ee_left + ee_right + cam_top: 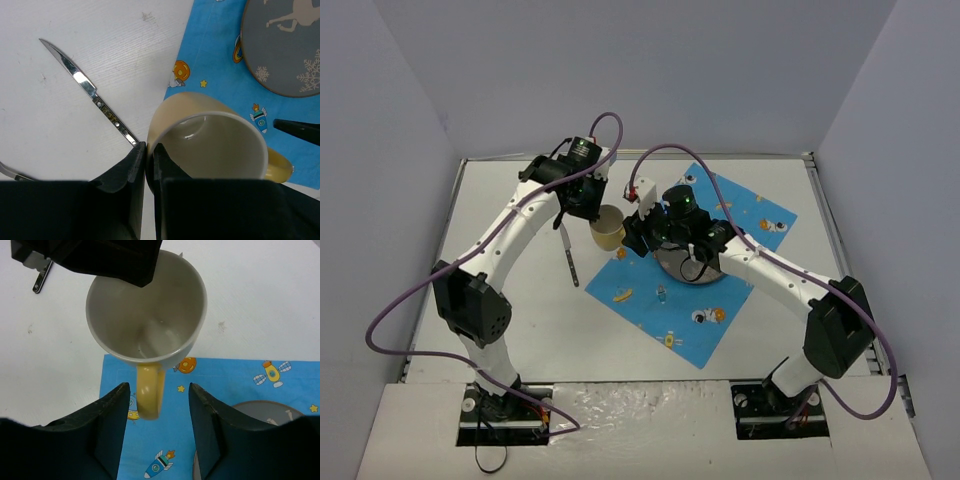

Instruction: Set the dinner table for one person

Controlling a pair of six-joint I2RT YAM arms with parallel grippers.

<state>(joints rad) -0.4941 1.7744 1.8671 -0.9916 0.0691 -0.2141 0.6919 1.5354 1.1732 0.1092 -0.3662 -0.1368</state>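
Observation:
A pale yellow mug [607, 229] hangs above the left corner of the blue cartoon cloth [692, 262] on the white dinner table [510, 230]. My left gripper [149, 156] is shut on the mug's rim [200, 150], one finger inside and one outside. My right gripper [156, 401] is open, its fingers on either side of the mug's handle [149, 391] without touching it. A grey plate [287, 45] with a deer print lies on the cloth, mostly under my right arm in the top view. A knife [567, 255] lies on the table left of the cloth.
A second piece of cutlery [10, 172] shows at the left edge of the left wrist view. Grey walls stand around the table on three sides. The table's metal rim [825, 215] runs close to the cloth's right corner.

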